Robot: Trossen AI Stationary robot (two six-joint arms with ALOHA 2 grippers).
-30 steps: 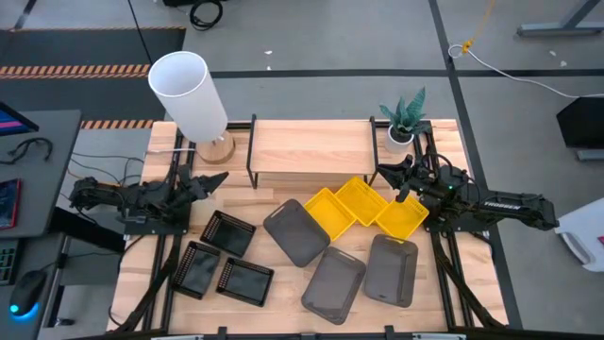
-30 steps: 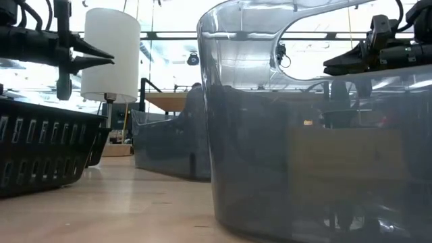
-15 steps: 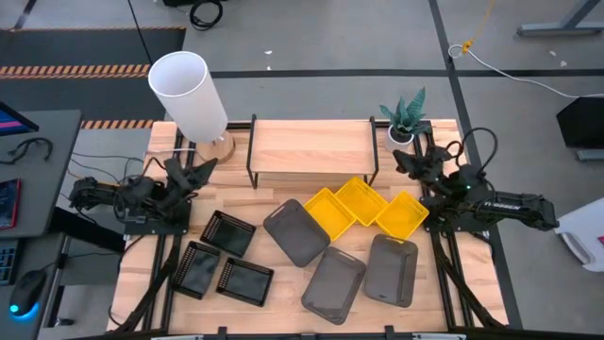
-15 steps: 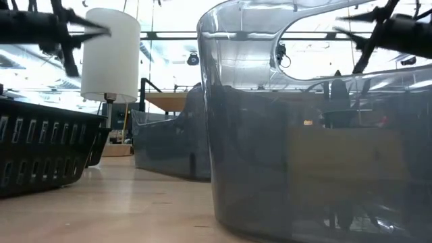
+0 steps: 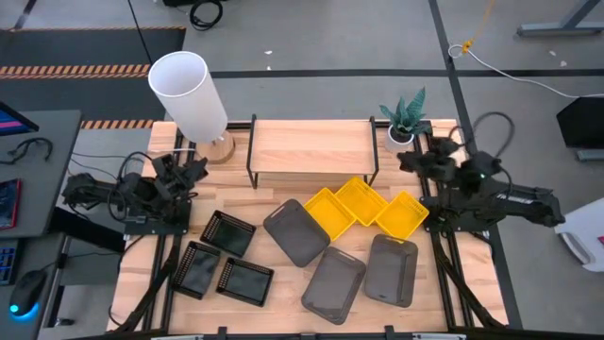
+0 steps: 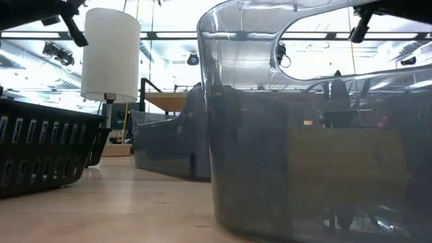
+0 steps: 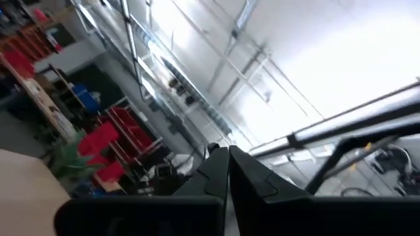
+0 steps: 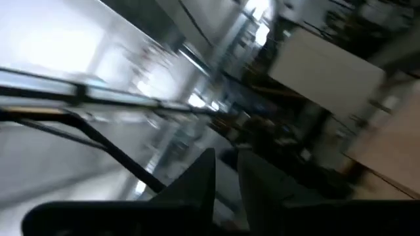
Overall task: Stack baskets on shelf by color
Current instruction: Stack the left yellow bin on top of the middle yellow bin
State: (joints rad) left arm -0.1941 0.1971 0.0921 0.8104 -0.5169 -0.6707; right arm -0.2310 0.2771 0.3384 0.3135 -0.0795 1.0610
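Note:
Nine baskets lie flat on the table in front of the shelf [image 5: 311,146], none of them on it. Three are black mesh [image 5: 226,232], [image 5: 198,269], [image 5: 247,280]. Three are yellow [image 5: 330,213], [image 5: 361,199], [image 5: 403,215]. Three are dark grey [image 5: 295,232], [image 5: 335,281], [image 5: 392,269]. My left gripper [image 5: 186,168] hangs raised at the table's left side, beside the lamp base. It is shut and empty, and its wrist view [image 7: 228,157] shows the ceiling and shelving with red bins. My right gripper [image 5: 418,161] is raised at the right side near the plant, with its fingers [image 8: 225,157] a narrow gap apart and nothing between them.
A white lamp [image 5: 189,90] stands at the shelf's left end and a small potted plant [image 5: 404,118] at its right end. In the low view a grey basket wall [image 6: 304,148] fills the near foreground, with a black basket [image 6: 40,152] at left.
Both grippers have drawn back from the shelf's ends toward the table's outer sides. They have also risen and tipped their fingers upward, leaving the top of the low view. No basket has moved.

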